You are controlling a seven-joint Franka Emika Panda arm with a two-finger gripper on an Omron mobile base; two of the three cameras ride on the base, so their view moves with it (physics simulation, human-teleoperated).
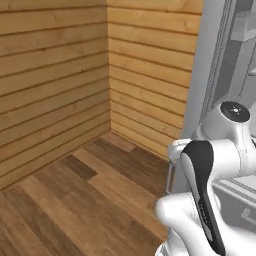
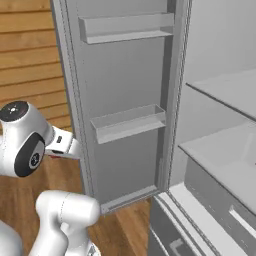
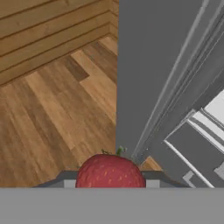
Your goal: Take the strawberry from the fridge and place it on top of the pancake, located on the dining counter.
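Observation:
In the hand view a red strawberry (image 3: pixel 110 171) with a small green stem sits between the two dark fingertips of my gripper (image 3: pixel 109 183), which is shut on it. Beyond it stands the edge of the open light-grey fridge door (image 3: pixel 148 74), with the fridge's bottom drawers (image 3: pixel 199 148) to the right. The right base view shows the fridge (image 2: pixel 220 150) open, its door (image 2: pixel 125 100) carrying two door racks, grey inner shelves to the right. My arm is folded back beside the door's outer edge. The pancake and the dining counter are out of view.
A wood-plank wall (image 1: pixel 75 65) forms a corner left of the fridge, over a brown wooden floor (image 1: pixel 85 200). The open door (image 1: pixel 205 75) stands close to my arm's right side in the left base view. Floor room lies to the left.

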